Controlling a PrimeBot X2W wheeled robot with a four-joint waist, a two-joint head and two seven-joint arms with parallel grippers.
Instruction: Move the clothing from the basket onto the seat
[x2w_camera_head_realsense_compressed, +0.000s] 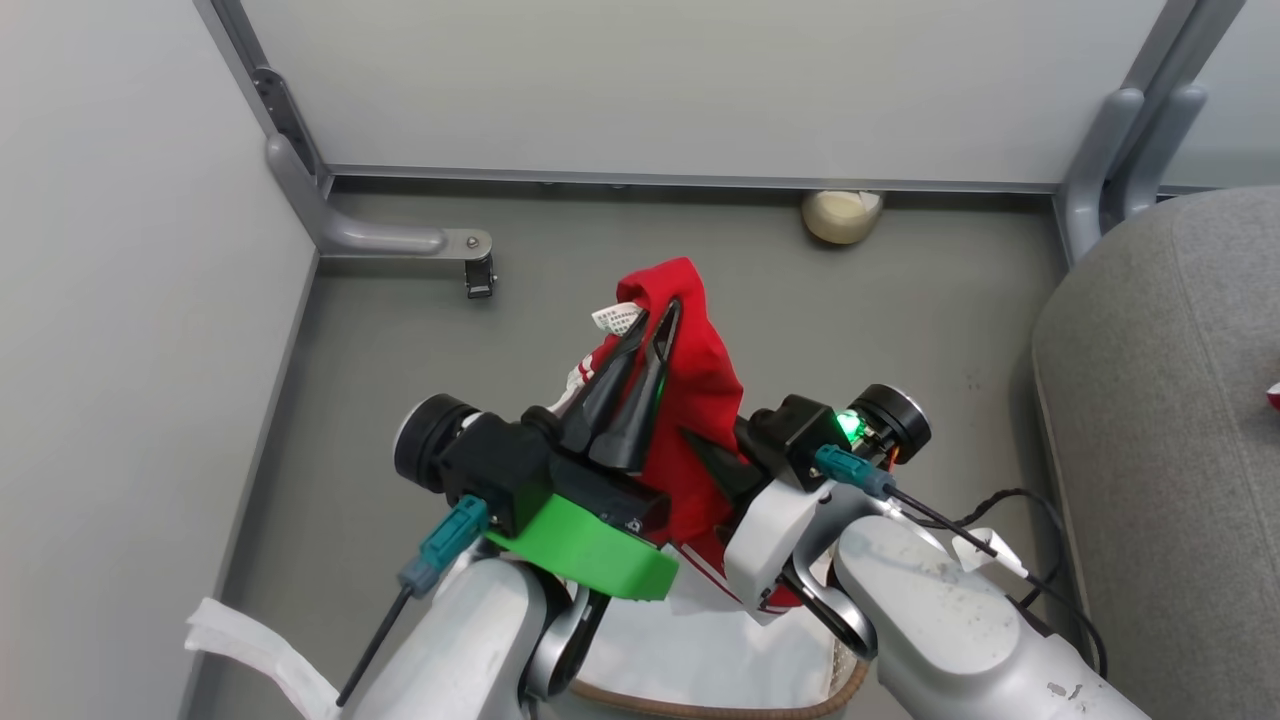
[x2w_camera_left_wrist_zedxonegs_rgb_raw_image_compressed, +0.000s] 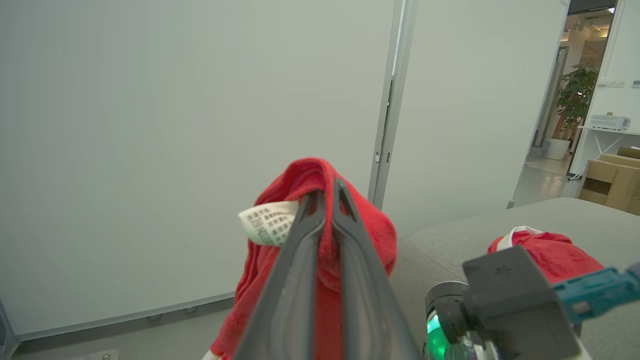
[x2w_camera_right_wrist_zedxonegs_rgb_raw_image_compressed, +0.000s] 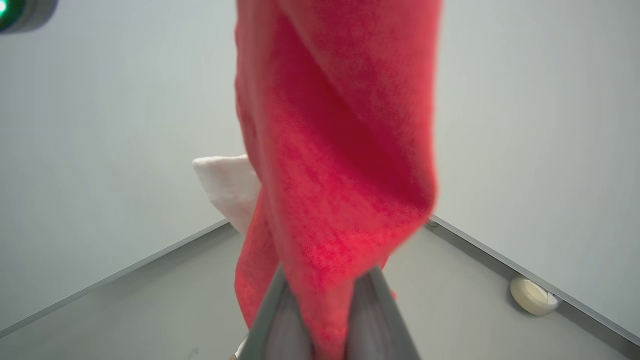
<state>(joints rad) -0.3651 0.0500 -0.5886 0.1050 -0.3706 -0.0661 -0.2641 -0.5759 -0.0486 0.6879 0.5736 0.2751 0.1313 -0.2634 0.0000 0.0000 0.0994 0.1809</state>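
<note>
Grey seat (x2w_camera_head_realsense_compressed: 1160, 400) takes the right side. The basket (x2w_camera_head_realsense_compressed: 700, 706) is nearest, under your arms, with its white liner (x2w_camera_head_realsense_compressed: 690, 640) showing. The red garment (x2w_camera_head_realsense_compressed: 705, 385) is raised above the basket, over the floor (x2w_camera_head_realsense_compressed: 400, 330) left of the seat, and its striped tail hangs down to the liner. Your left pincer (x2w_camera_head_realsense_compressed: 657, 312) has its fingers pressed together on the garment's top fold, with a white care label (x2w_camera_head_realsense_compressed: 615, 318) just beside the tips. Your right pincer (x2w_camera_right_wrist_zedxonegs_rgb_raw_image_compressed: 327, 280) is lower on the same garment. Cloth lies between its fingers and covers the tips, and it grips. The left wrist view adds a second red garment (x2w_camera_left_wrist_zedxonegs_rgb_raw_image_compressed: 555, 252) lying on the seat. The head and right wrist views show a cream round object (x2w_camera_head_realsense_compressed: 842, 215) on the floor against the far partition (x2w_camera_head_realsense_compressed: 650, 90).
</note>
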